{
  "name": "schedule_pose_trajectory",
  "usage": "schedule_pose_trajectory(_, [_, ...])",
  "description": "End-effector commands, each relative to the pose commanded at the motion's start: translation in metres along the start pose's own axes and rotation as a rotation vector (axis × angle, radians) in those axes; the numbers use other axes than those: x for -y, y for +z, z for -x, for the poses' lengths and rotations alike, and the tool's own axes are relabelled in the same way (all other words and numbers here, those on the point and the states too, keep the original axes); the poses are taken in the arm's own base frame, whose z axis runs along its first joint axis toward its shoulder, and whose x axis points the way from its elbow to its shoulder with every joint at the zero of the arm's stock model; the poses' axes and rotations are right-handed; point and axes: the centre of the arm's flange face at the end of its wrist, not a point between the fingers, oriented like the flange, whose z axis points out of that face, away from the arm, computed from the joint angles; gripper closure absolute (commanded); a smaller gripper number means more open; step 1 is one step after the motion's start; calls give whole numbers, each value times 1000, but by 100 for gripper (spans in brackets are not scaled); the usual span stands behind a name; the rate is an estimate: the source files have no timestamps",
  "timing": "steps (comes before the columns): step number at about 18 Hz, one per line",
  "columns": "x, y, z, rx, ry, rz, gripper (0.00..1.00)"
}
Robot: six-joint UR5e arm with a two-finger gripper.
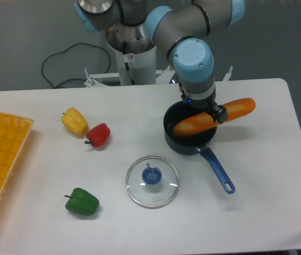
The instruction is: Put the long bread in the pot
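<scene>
Glossy orange-brown baguette-shaped long bread (192, 122), released from two-finger gripper (215, 112), resting tilted in dark navy pot (178, 142).

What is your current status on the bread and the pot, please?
Gripper open over the long bread. Bread tilted, left end in the pot, right end past the rim. Glass lid lies apart, not in the way.

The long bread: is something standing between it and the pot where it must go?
Nothing visible does. The long bread rests tilted in the open pot, its left end already inside the opening. The glass lid lies apart on the table.
</scene>
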Motion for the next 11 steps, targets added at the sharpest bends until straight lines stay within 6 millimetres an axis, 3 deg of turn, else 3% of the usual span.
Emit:
schedule_pose_trajectory(6, [26, -24, 6, 32, 31, -107, 0])
schedule_pose_trajectory(11, [49, -24, -6, 32, 67, -111, 0])
